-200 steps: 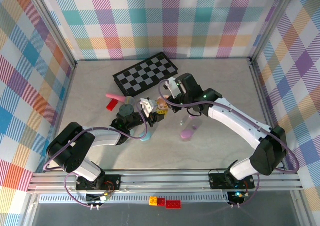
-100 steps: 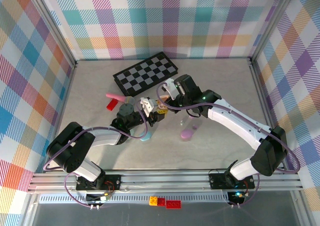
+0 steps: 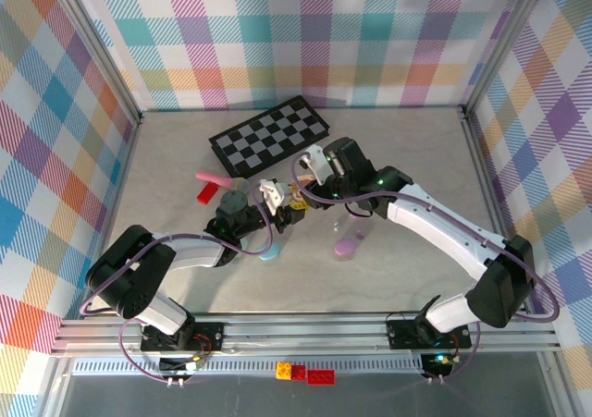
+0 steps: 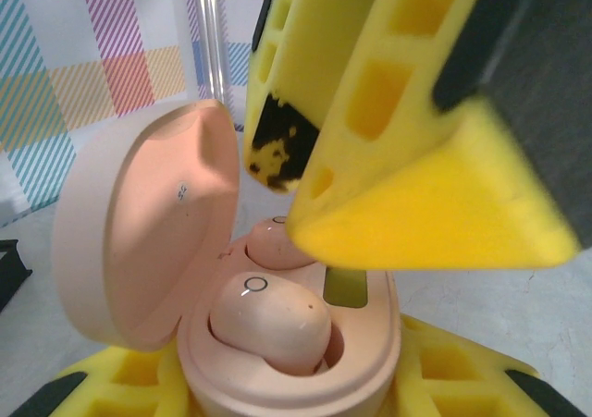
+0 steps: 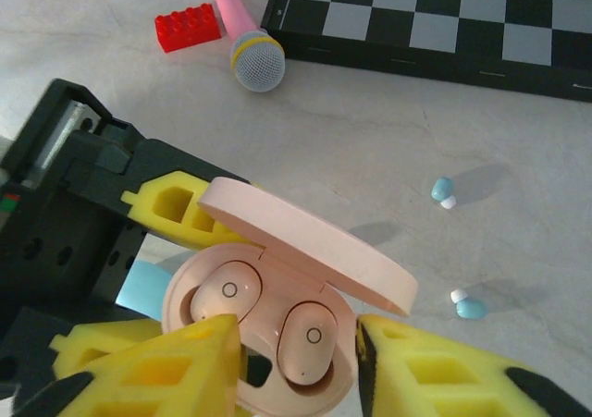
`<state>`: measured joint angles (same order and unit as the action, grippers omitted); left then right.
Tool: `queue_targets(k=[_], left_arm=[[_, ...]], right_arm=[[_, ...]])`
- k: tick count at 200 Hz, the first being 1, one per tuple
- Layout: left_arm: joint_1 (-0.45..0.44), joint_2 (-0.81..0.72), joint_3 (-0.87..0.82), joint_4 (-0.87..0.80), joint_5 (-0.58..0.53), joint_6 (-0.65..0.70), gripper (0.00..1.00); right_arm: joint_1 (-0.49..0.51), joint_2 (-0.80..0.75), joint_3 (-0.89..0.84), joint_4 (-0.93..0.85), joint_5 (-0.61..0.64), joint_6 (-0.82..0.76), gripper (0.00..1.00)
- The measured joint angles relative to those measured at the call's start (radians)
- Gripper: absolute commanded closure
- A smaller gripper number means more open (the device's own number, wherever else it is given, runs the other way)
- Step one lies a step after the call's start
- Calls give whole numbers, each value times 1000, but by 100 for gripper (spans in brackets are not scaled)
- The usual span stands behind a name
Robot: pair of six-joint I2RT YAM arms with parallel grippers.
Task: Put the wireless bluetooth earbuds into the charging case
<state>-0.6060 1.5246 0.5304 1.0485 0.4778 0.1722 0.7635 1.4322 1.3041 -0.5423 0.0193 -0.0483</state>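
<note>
My left gripper point(image 4: 291, 394) is shut on the base of a pink charging case point(image 5: 268, 380), held up off the table with its lid point(image 5: 305, 241) hinged open. Two pink earbuds sit in its wells, one point(image 5: 227, 292) on the left and one point(image 5: 310, 338) on the right. My right gripper point(image 5: 291, 361) hovers right over the case, open, its yellow fingers point(image 5: 157, 366) on either side of the right earbud and holding nothing. From above, both grippers meet at the case point(image 3: 298, 195) mid-table.
Two loose blue earbuds point(image 5: 442, 191) point(image 5: 467, 306) lie on the table beyond the case. A blue case point(image 3: 269, 251) and a purple case point(image 3: 350, 245) lie nearby. A chessboard point(image 3: 268, 140), a pink toy microphone point(image 5: 245, 47) and a red brick point(image 5: 188, 27) sit further back.
My right gripper has shifted slightly over the case and its jaws have spread apart. The left arm has stayed still with the case.
</note>
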Motion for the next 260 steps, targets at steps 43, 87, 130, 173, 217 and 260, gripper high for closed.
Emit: queue_targets(k=[43, 87, 130, 173, 217, 260], left_arm=[[1, -2, 0, 3, 2, 0, 68], [5, -3, -4, 37, 8, 4, 68], [6, -10, -19, 61, 11, 13, 67], [8, -10, -31, 74, 11, 24, 67], [10, -11, -35, 80, 10, 14, 67], [16, -19, -35, 92, 11, 0, 68]], right_arm=[[0, -79, -13, 35, -30, 53, 42], [-23, -55, 51, 31, -70, 144, 35], [-31, 71, 212, -45, -32, 184, 35], [-32, 154, 271, -139, 7, 195, 33], [-32, 130, 260, -174, 6, 190, 33], [-59, 39, 161, -149, -38, 250, 20]])
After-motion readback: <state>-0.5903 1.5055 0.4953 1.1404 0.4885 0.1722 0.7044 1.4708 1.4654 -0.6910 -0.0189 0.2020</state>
